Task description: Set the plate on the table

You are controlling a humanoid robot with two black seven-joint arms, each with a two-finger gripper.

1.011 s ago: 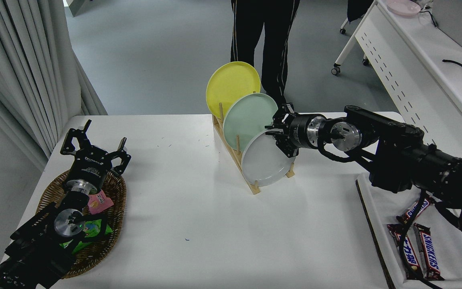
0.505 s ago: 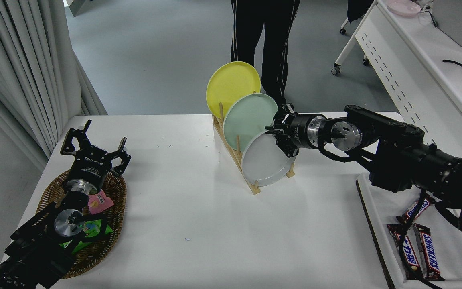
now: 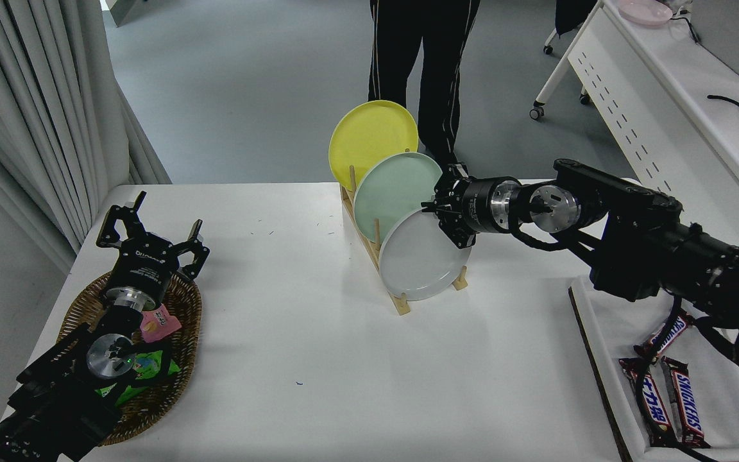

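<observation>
Just right of the frame's centre, the right gripper [image 3: 441, 218] has its fingers pinched on the upper right rim of the light grey plate [image 3: 419, 260], which stands on edge at the near end of the wooden rack [image 3: 387, 294] on the white table [image 3: 318, 359]. Compared with a second ago, this plate has shifted a little to the left in the picture, and the rack's near end has moved with it (the whole rack seems to have been dragged slightly). The mint green plate [image 3: 392, 192] behind it and the yellow plate [image 3: 369, 138] at the far end have also shifted slightly in the picture. The right arm's wrist has likewise moved slightly left and up.

At the lower left, the left gripper [image 3: 151, 240] is parked over a wicker basket [image 3: 87, 305] of snack packets, its fingers spread apart, just as in the earlier pictures. Chocolate bars [image 3: 668, 398] lie on a white cloth [image 3: 716, 385] at the lower right. A person's dark-trousered legs [image 3: 424, 70] stand beyond the table at the top centre, and a long white desk [image 3: 664, 83] fills the upper right corner.
</observation>
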